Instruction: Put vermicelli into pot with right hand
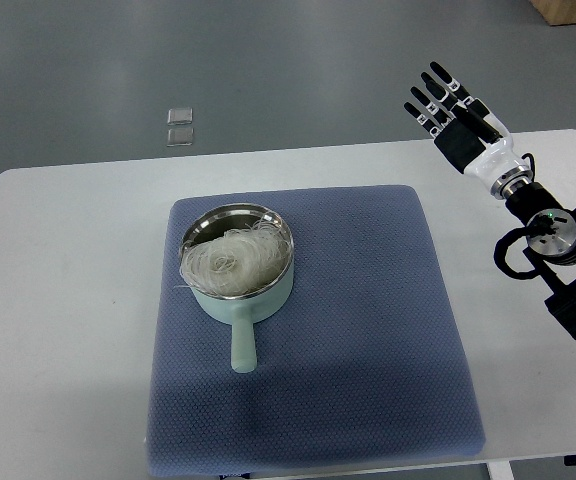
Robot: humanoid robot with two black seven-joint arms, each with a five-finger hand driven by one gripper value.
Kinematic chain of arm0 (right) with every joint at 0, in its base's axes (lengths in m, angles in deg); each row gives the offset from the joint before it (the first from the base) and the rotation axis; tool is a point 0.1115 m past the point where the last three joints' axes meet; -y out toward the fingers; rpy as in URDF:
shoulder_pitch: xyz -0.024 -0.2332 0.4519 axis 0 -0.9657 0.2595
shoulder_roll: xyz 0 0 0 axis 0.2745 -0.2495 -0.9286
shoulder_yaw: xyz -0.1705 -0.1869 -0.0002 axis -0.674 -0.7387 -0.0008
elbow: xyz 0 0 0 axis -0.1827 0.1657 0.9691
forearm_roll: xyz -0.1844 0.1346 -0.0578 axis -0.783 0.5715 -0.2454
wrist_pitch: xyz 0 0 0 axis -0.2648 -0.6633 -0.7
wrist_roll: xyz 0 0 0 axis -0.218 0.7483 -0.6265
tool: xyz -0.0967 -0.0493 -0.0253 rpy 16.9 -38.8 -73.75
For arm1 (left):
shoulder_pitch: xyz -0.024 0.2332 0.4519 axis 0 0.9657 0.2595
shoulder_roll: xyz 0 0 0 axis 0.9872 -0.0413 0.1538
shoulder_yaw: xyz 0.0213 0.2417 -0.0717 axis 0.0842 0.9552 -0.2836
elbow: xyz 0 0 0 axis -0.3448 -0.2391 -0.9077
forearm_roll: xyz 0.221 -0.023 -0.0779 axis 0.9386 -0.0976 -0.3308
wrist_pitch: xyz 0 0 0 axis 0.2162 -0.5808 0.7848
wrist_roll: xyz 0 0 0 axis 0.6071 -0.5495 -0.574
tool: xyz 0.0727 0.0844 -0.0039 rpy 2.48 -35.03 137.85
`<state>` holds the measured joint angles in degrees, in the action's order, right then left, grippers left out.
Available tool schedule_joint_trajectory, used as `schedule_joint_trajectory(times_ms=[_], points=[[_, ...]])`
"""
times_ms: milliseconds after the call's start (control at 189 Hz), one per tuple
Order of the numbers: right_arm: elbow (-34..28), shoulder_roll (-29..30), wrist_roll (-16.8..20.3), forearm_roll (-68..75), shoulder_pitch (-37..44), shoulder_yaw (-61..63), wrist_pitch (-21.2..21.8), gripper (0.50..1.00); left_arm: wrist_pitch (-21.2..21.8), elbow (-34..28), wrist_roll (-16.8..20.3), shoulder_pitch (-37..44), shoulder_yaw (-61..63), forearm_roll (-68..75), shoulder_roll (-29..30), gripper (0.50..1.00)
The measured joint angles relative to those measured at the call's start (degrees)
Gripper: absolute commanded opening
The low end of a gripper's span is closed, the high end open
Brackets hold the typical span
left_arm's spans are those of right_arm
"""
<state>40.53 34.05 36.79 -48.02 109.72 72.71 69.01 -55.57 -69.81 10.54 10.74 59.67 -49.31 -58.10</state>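
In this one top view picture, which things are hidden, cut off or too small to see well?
- Bottom of the pot, top view: the vermicelli covers it, so anything under them is hidden.
- Right arm, top view: cut off by the right edge; only the right robot hand, fingers spread and empty, shows fully.
- Left arm, top view: outside the picture.
- Two small clear items on the floor beyond the table, top view: too small to identify.

A pale mint-green pot (240,283) with a shiny steel inside is sitting upright on the left part of a blue mat (368,330), its short handle pointing toward the near edge. A white tangle of vermicelli (231,260) is filling the pot, bulging above the rim, with a few strands trailing over the left side.
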Motion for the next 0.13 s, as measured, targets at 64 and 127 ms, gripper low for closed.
schedule_joint_trajectory(times_ms=[64, 127], points=[[1.06, 0.00, -0.08, 1.46, -0.04, 0.00, 0.00, 0.940, 0.00, 0.15, 0.00, 0.01, 0.00, 0.00, 0.00, 1.000], [1.72, 0.00, -0.14, 2.24, -0.05, 0.01, 0.02, 0.940, 0.00, 0.21, 0.00, 0.00, -0.04, 0.00, 0.00, 1.000]])
